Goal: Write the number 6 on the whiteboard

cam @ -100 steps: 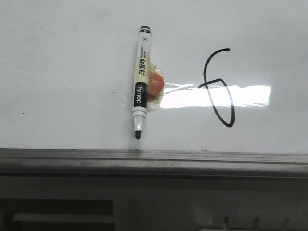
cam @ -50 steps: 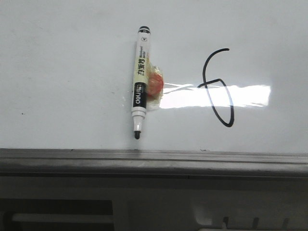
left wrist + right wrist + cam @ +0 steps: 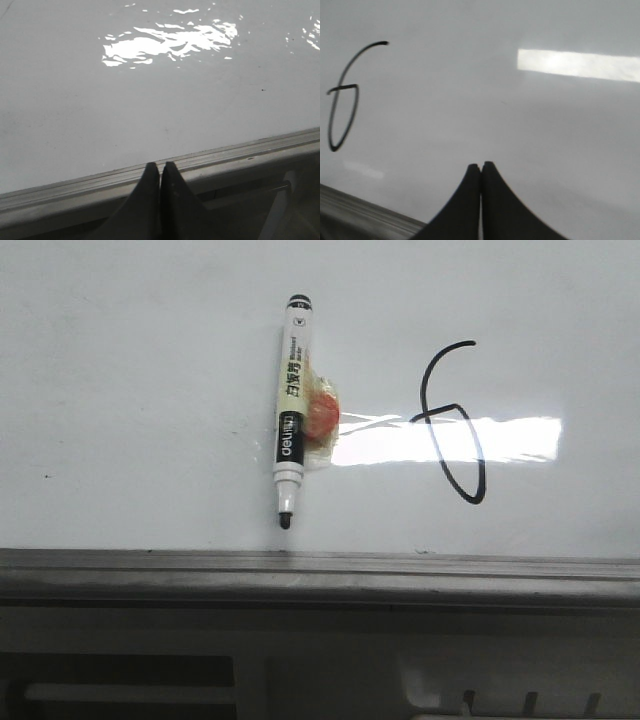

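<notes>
The whiteboard (image 3: pixel 150 390) fills the front view, glossy white with a glare streak and a grey metal frame (image 3: pixel 320 575) along its near edge. A black hand-drawn number 6 (image 3: pixel 452 420) stands right of centre; it also shows in the right wrist view (image 3: pixel 342 100). A white marker (image 3: pixel 292 410) lies uncapped on the board left of the 6, tip toward the frame, with an orange blob taped to its side. My left gripper (image 3: pixel 160 166) is shut and empty over the frame edge. My right gripper (image 3: pixel 481 166) is shut and empty over bare board, away from the 6. Neither gripper shows in the front view.
Below the frame in the front view is a grey-white slotted panel (image 3: pixel 320 680). The board (image 3: pixel 150 100) in the left wrist view carries only a bright glare patch. The frame edge (image 3: pixel 355 215) crosses a corner of the right wrist view.
</notes>
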Motion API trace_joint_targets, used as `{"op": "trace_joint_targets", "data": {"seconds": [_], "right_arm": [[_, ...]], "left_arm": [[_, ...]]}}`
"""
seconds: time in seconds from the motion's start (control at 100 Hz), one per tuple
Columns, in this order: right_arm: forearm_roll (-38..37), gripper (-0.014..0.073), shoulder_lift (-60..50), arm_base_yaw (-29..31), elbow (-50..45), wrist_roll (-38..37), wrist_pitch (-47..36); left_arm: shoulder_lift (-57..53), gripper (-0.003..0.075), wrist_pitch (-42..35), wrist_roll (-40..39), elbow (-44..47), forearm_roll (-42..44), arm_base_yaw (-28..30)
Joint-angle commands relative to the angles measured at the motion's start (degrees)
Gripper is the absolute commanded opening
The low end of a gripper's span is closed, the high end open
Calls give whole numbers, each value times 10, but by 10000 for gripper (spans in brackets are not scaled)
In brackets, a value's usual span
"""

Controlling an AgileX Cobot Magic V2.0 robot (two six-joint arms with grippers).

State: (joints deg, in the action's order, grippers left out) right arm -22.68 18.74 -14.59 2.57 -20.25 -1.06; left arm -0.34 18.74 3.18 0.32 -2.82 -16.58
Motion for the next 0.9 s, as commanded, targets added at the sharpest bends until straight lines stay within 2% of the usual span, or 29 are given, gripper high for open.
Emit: {"op": "trace_joint_targets", "data": {"seconds": [0.0, 0.16, 0.25, 0.36, 0.66, 0.89], "right_arm": [[18, -64, -44, 44, -13, 9, -41], [58, -64, -152, 102, -28, 9, 94], [74, -64, -200, 125, -31, 9, 141], [77, -64, -200, 141, -50, 9, 123], [83, -64, -204, 146, -50, 9, 192], [83, -64, -204, 146, -50, 9, 190]], "left_arm": [[-17, -19, -32, -7, 25, -3, 1], [-17, -19, -32, -7, 25, -3, 1], [-17, -19, -32, -7, 25, -3, 1], [-17, -19, -33, -7, 25, -3, 1], [-17, -19, -33, -7, 25, -3, 1], [-17, -19, -33, -7, 25, -3, 1]]}}
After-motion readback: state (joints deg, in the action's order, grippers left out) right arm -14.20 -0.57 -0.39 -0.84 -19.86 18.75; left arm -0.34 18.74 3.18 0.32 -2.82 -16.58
